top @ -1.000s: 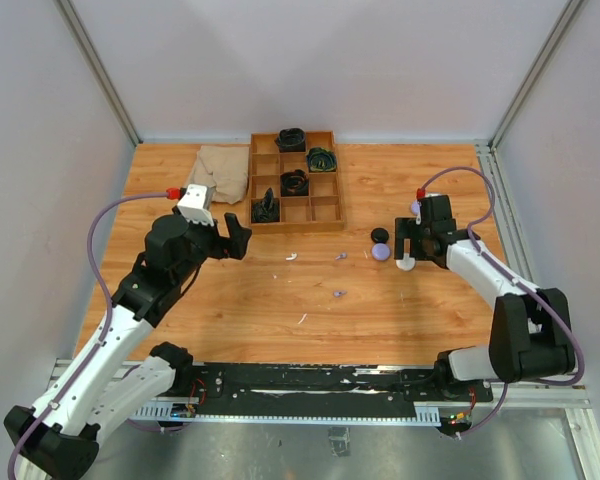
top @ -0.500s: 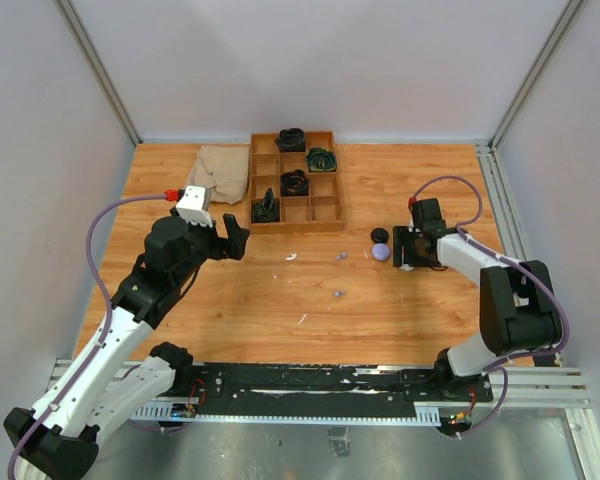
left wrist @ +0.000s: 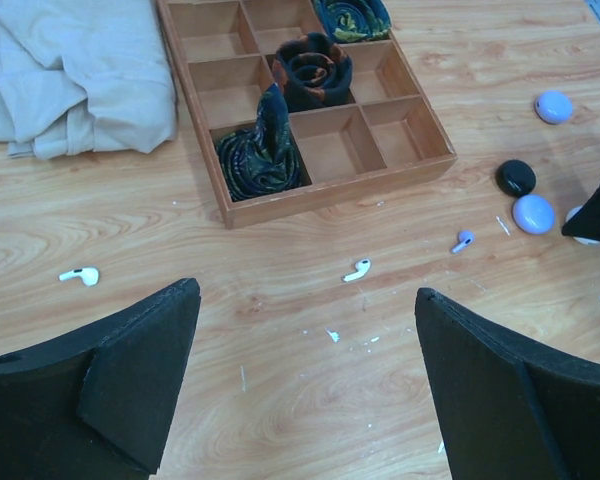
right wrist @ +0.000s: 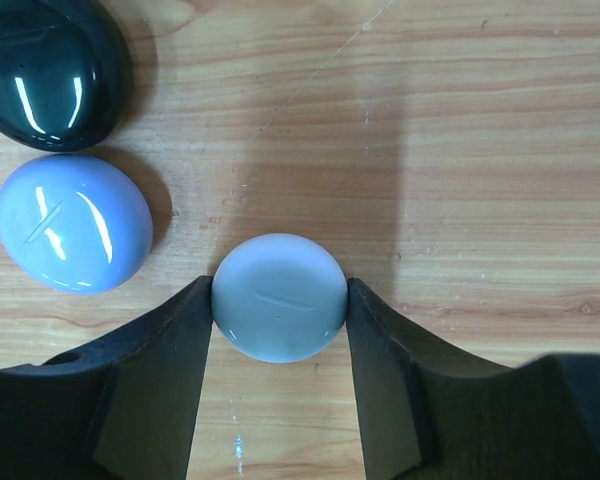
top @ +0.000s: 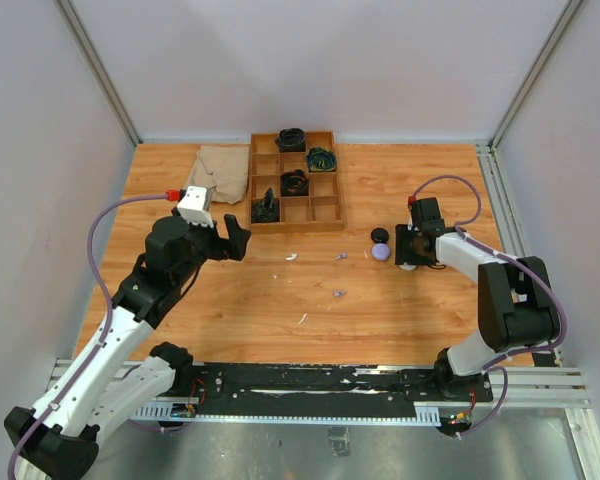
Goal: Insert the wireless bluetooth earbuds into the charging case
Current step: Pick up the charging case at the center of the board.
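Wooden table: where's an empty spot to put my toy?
Free: between the wooden divided tray and the right rail; along the near edge. Crowded: the pale round puck in the right gripper, its two neighbours, and tiny earbuds mid-table.

The surface (right wrist: 480, 150) is marked by orange-brown wood grain. A glossy black puck (right wrist: 50, 70), a lilac puck (right wrist: 72, 222) and a white puck (right wrist: 280, 297) are seen. White earbuds (left wrist: 357, 270), a lilac earbud (left wrist: 464, 240) and a beige cloth (left wrist: 80, 70) are noted.

The lilac puck (right wrist: 72, 222) blocks ten o'clock of the white puck (right wrist: 278, 297), black puck (right wrist: 50, 70) behind it. The worktop (right wrist: 480, 150) is free twelve to three o'clock.
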Action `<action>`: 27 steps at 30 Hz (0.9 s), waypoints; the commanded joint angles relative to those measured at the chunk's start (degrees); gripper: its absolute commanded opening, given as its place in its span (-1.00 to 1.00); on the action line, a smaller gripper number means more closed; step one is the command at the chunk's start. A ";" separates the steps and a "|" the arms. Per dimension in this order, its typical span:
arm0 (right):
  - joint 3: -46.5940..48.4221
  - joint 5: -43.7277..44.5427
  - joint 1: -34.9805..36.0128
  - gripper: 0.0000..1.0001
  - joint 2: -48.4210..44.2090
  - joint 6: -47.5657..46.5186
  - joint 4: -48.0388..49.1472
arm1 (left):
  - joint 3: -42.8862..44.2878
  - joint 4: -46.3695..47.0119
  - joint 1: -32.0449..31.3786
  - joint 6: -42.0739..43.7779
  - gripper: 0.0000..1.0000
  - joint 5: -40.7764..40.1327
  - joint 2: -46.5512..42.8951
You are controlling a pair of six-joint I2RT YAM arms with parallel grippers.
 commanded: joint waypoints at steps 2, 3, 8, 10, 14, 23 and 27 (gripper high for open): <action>0.21 -0.11 2.74 -0.08 -2.19 -0.82 -1.15 | 0.40 1.12 0.78 -1.29 0.88 3.87 0.79; 0.08 -0.04 3.05 -0.10 -3.24 -1.00 -1.51 | 0.46 1.30 0.78 -1.82 0.88 4.74 0.97; -0.45 0.66 5.89 -0.14 -9.79 -2.34 -2.61 | 1.66 2.19 0.78 -4.21 0.88 9.57 2.47; -0.50 0.68 7.47 -0.14 -12.48 -2.53 -2.69 | 2.05 2.69 0.75 -5.36 0.88 11.89 3.36; -0.38 1.54 12.32 -0.14 -17.39 -3.17 -1.82 | 2.59 4.62 0.71 -8.23 0.86 17.11 5.43; -1.08 6.88 27.03 -0.15 -26.11 -6.45 5.89 | 2.38 10.45 0.69 -15.72 0.74 28.26 8.95; -2.25 8.80 32.84 -0.15 -28.36 -10.02 11.55 | 1.64 13.44 0.40 -18.61 0.67 32.31 10.72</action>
